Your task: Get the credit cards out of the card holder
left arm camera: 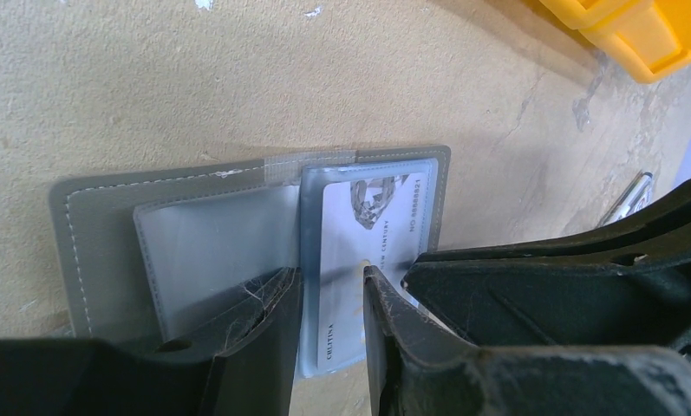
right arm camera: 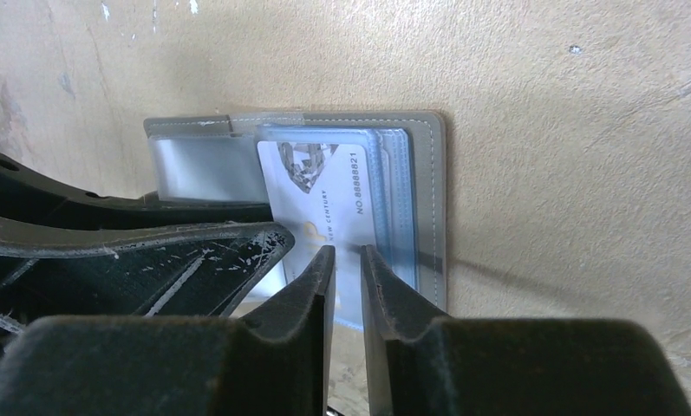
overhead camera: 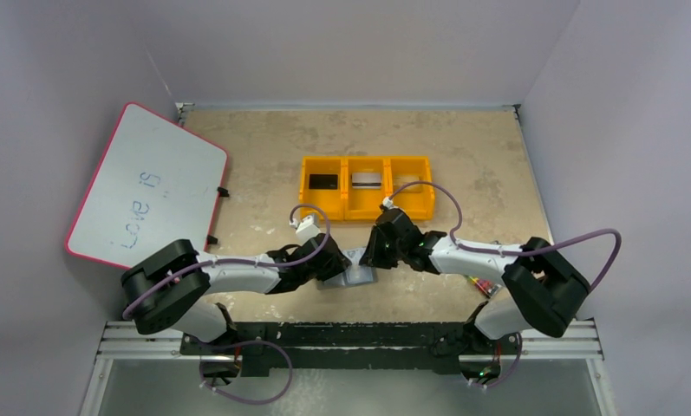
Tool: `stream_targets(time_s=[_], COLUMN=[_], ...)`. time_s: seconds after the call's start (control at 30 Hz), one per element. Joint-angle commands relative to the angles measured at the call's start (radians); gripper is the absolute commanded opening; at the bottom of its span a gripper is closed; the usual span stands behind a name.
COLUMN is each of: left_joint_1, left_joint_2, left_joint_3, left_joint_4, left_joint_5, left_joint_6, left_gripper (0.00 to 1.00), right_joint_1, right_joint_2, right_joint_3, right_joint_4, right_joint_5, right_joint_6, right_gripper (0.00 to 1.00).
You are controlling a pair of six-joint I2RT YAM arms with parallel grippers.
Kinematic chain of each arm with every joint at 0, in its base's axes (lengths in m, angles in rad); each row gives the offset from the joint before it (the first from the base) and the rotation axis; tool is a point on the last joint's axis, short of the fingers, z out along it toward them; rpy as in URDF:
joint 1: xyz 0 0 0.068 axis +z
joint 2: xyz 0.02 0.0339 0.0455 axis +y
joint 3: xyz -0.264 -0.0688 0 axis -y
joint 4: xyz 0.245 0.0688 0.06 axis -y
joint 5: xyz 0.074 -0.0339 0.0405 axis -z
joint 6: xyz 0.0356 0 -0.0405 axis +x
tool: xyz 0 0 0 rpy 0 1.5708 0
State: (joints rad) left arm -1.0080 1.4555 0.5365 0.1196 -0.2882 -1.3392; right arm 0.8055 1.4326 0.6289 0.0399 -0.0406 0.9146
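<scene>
The card holder (overhead camera: pixel 359 277) lies open and flat on the table between my two grippers, grey outside (left arm camera: pixel 99 225) and pale blue-grey inside (right arm camera: pixel 428 173). A white credit card (left arm camera: pixel 368 217) with a diamond logo sits in its right pocket (right arm camera: pixel 320 195); the left pocket looks empty. My left gripper (left arm camera: pixel 329 273) stands open over the holder's near edge, one finger on the left pocket and one on the card. My right gripper (right arm camera: pixel 347 251) is open by a narrow gap just above the same card, with nothing between its fingers. Other credit cards, a black one (overhead camera: pixel 324 181) and a silver-white one (overhead camera: pixel 367 181), lie in the yellow bin.
The yellow three-part bin (overhead camera: pixel 359 214) stands just beyond the holder, and its corner (left arm camera: pixel 645 35) shows in the left wrist view. A whiteboard (overhead camera: pixel 146 186) leans at the far left. A pack of coloured crayons (overhead camera: pixel 480 284) lies under the right arm. Walls enclose the table.
</scene>
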Motion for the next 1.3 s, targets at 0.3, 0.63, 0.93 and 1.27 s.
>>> stream_targets(time_s=[0.3, 0.63, 0.93, 1.27], left_joint_1=[0.005, 0.003, 0.004, 0.004], left_joint_2=[0.027, 0.038, -0.003, -0.040], left_joint_3=[0.006, 0.004, -0.036, -0.078], left_joint_4=[-0.023, 0.005, 0.046, 0.066], left_joint_5=[0.019, 0.035, 0.030, 0.042], left_joint_6=[0.052, 0.058, 0.038, 0.045], left_gripper=[0.32, 0.30, 0.17, 0.20], right_joint_1=[-0.008, -0.009, -0.008, -0.009], right_joint_2=[-0.017, 0.010, 0.099, 0.106], right_joint_3=[-0.044, -0.039, -0.019, -0.014], right_joint_4=[0.005, 0.072, 0.011, -0.004], right_joint_5=[-0.022, -0.078, -0.047, -0.021], right_joint_6=[-0.032, -0.041, -0.015, 0.005], right_gripper=[0.25, 0.02, 0.00, 0.00])
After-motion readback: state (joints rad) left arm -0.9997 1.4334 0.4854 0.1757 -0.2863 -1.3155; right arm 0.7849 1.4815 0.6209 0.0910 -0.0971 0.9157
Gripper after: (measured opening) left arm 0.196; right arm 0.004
